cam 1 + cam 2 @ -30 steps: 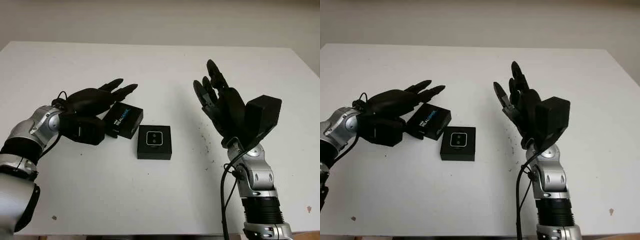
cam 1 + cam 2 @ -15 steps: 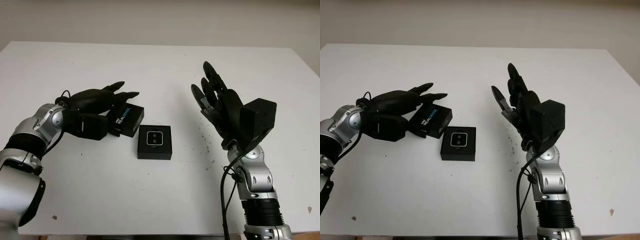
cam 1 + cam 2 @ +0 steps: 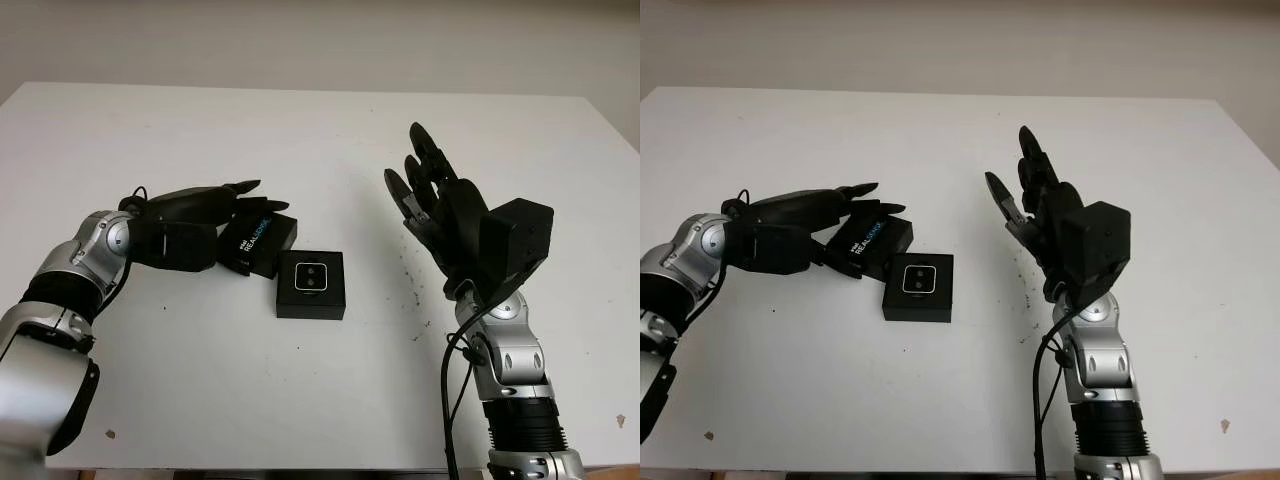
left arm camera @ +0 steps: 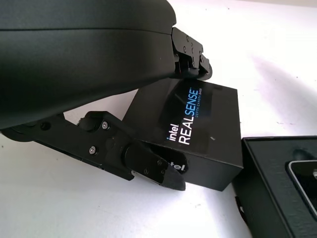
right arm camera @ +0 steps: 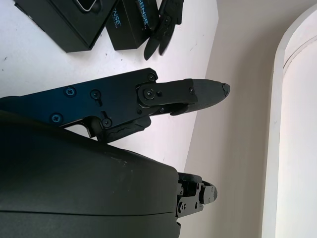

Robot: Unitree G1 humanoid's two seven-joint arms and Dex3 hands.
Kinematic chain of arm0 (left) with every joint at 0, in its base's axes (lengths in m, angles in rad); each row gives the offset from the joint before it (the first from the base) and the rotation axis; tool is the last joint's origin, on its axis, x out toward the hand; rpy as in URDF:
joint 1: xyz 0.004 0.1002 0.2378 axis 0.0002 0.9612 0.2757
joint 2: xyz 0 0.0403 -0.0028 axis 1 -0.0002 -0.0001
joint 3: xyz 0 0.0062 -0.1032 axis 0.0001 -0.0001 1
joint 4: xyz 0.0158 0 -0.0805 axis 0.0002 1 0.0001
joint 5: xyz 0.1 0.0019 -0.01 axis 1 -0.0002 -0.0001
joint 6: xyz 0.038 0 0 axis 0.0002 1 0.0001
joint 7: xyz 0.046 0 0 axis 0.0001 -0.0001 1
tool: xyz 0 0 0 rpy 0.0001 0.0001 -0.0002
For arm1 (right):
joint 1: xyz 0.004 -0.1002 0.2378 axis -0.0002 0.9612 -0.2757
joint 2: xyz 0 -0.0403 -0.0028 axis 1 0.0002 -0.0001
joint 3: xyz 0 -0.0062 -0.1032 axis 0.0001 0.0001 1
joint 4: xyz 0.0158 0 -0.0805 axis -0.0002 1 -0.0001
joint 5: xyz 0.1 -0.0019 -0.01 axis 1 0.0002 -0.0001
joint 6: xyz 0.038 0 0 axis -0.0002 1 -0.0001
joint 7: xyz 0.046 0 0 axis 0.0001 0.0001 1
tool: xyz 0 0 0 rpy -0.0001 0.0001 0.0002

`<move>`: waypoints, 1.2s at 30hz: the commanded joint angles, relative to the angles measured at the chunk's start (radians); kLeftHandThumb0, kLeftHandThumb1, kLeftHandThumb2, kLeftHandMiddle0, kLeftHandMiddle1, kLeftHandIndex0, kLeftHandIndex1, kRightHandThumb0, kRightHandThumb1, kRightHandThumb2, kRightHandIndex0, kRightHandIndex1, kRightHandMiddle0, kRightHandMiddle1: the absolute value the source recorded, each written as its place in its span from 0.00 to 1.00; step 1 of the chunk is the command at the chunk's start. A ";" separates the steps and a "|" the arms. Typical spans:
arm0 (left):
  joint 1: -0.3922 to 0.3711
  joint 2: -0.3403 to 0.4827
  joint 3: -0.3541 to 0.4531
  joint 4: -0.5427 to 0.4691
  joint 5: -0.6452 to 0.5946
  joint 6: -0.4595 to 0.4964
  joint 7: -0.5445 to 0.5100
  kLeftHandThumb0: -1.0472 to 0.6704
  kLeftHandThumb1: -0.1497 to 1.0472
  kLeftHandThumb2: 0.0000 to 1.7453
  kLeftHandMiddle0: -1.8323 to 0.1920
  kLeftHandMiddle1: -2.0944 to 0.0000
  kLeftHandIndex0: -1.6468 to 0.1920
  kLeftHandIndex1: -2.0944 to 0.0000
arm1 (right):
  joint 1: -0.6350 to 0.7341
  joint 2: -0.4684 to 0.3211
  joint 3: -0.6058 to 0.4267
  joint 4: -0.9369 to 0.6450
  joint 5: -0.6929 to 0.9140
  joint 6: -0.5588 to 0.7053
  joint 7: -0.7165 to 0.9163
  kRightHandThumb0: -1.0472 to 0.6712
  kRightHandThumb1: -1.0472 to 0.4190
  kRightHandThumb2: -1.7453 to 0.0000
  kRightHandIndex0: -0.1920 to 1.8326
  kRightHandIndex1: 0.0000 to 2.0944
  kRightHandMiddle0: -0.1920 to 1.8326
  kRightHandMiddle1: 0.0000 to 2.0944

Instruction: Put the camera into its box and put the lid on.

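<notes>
On the white bench (image 3: 330, 400), the open black box (image 3: 310, 284) sits nearest, the camera (image 3: 309, 277) lying in it face up. At its 10 o'clock, touching its corner, lies the lid (image 3: 258, 239) (printed REALSENSE), with the left robot hand (image 3: 190, 225) closing around it. At 3 o'clock, well apart, the right robot hand (image 3: 440, 215) is raised, open and holding nothing.

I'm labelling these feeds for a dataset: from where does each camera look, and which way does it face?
Left and right eye views: head stereo pair, looking forward and down at the white table; both arms rise from the bottom edge.
Left wrist view: at the left hand, facing the lid its fingers close around, beside the box.
Right wrist view: at the raised, open right hand, looking across the table.
All views share the lid and box.
</notes>
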 commanded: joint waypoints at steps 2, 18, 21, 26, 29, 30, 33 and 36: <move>0.049 -0.024 -0.022 -0.009 0.002 0.005 -0.039 0.50 0.95 0.03 0.68 0.55 0.71 0.62 | 0.008 -0.004 -0.002 -0.002 -0.001 -0.009 -0.003 0.27 0.00 0.86 0.09 0.03 0.11 0.04; 0.097 0.004 0.026 -0.163 -0.013 0.195 -0.018 0.50 0.97 0.03 0.67 0.29 0.73 0.42 | 0.016 -0.013 0.008 0.011 -0.023 -0.026 0.013 0.29 0.00 0.86 0.10 0.03 0.12 0.03; 0.105 0.003 0.064 -0.182 -0.049 0.234 0.006 0.50 0.96 0.03 0.68 0.27 0.72 0.42 | 0.018 -0.013 0.012 0.012 -0.034 -0.027 0.009 0.28 0.00 0.86 0.11 0.03 0.12 0.04; 0.099 0.002 0.124 -0.199 -0.088 0.307 0.093 0.50 0.95 0.03 0.69 0.23 0.72 0.39 | 0.023 0.000 0.013 0.009 -0.035 -0.018 0.001 0.28 0.00 0.87 0.11 0.04 0.13 0.04; 0.080 0.007 0.157 -0.248 -0.096 0.397 0.136 0.51 0.93 0.03 0.68 0.25 0.73 0.40 | 0.027 0.007 0.014 0.006 -0.031 -0.007 -0.004 0.27 0.00 0.87 0.12 0.04 0.14 0.04; 0.076 0.008 0.168 -0.279 -0.097 0.447 0.144 0.51 0.93 0.03 0.68 0.26 0.73 0.41 | 0.028 0.010 0.015 0.004 -0.030 -0.003 -0.006 0.27 0.00 0.87 0.12 0.04 0.14 0.04; 0.072 0.009 0.212 -0.361 -0.135 0.558 0.133 0.53 0.93 0.03 0.70 0.28 0.73 0.42 | 0.030 0.013 0.020 -0.002 -0.031 0.002 -0.008 0.28 0.00 0.87 0.12 0.04 0.14 0.04; 0.075 0.022 0.230 -0.449 -0.152 0.658 0.101 0.53 0.92 0.03 0.68 0.25 0.72 0.40 | 0.030 0.015 0.022 0.001 -0.032 -0.005 -0.009 0.28 0.00 0.87 0.13 0.04 0.14 0.04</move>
